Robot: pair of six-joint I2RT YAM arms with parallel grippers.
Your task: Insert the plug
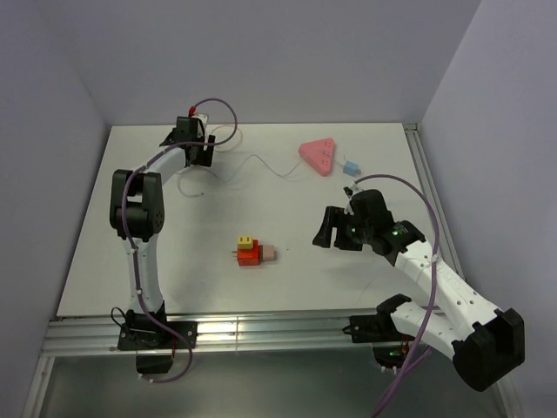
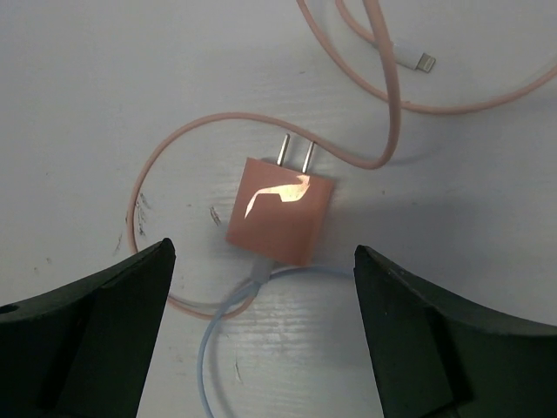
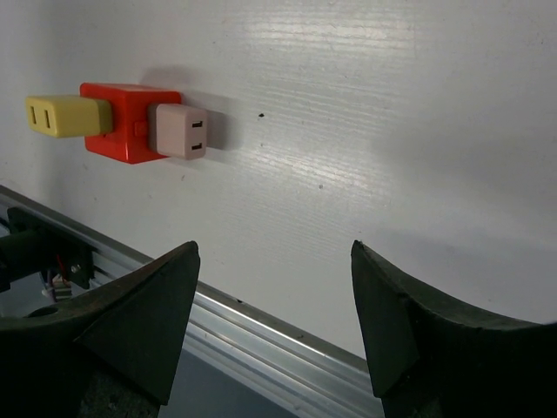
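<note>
The plug (image 1: 351, 166) is a tiny light-blue box lying right next to the pink triangular socket strip (image 1: 318, 157) at the back right; it shows only in the top view. My left gripper (image 1: 196, 152) is at the back left, far from it. In the left wrist view it (image 2: 264, 252) is open and hovers over an orange-pink charger block (image 2: 280, 212) with two prongs and a thin cable. My right gripper (image 1: 329, 228) is open and empty (image 3: 274, 248), raised over bare table, in front of the plug and to its left.
A red adapter block (image 1: 248, 252) with a yellow piece and a pale pink piece plugged into it lies front centre; it also shows in the right wrist view (image 3: 129, 122). A thin cable (image 1: 252, 161) snakes from the charger toward the strip. A metal rail (image 1: 261, 329) runs along the table's near edge.
</note>
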